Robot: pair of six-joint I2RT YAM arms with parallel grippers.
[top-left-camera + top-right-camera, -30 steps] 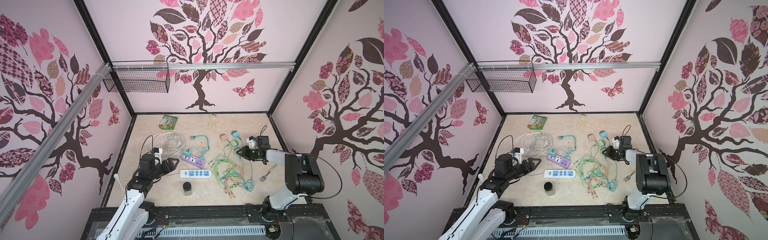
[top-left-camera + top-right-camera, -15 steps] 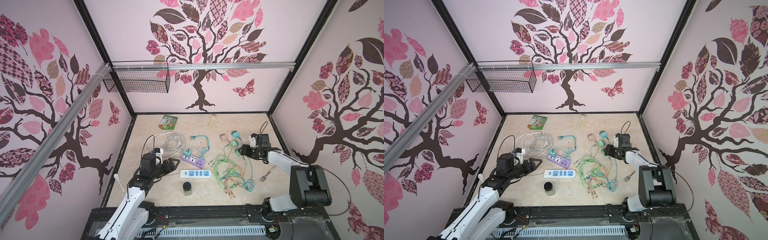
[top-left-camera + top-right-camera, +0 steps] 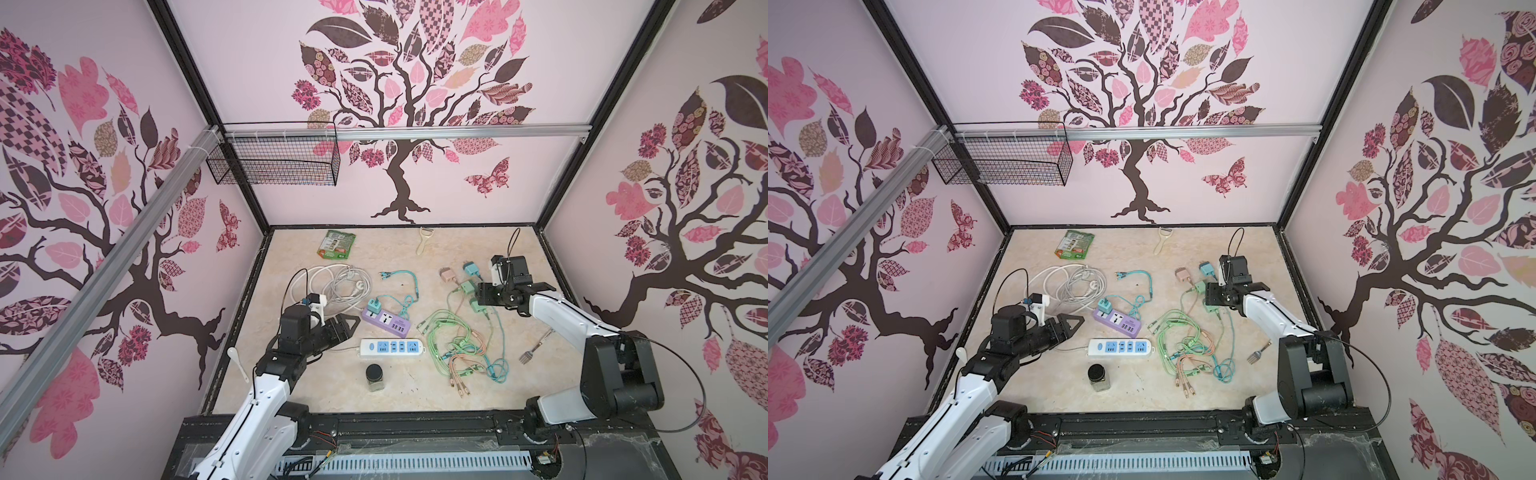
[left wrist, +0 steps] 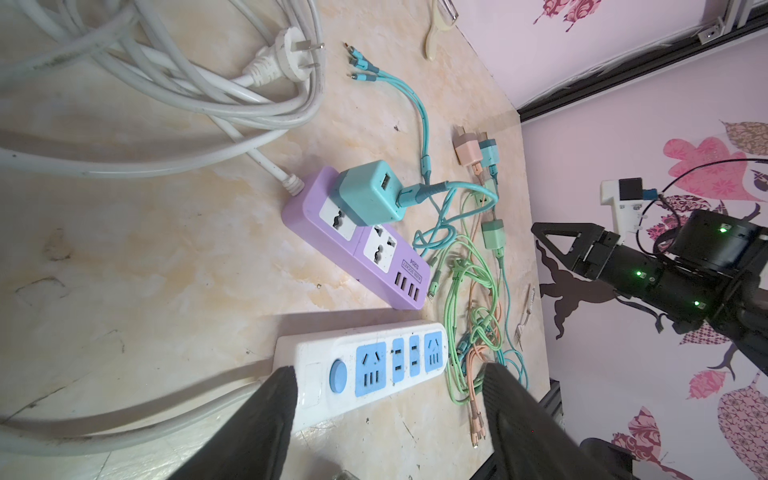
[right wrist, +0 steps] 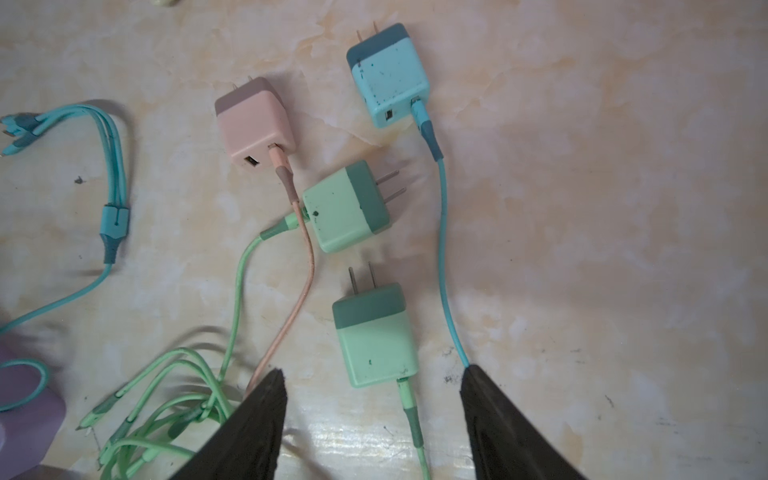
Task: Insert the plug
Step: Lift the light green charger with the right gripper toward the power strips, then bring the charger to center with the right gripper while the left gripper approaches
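The right gripper (image 5: pixel 372 372) is just opened, empty, over the mint-green cube-shaped plastic plug (image 5: pixel 374 336), so grasping is awaited; the left gripper (image 4: pixel 388 371) is open

Robot test cell, lab-type: black frame posts (image 3: pixel 602 112), aluminium rail (image 3: pixel 457 132) and tree-decal panels (image 3: pixel 399 104) box in a marble-look tabletop (image 3: pixel 332 390). Both arms sit on a base rail (image 3: pixel 415 424). Staged household clutter just beyond the left gripper (image 4: pixel 390 372) fingers (image 4: pixel 257 424): white power strip (image 4: pixel 432 353), purple power strip (image 4: pixel 357 257), charger cables (image 4: pixel 451 291).
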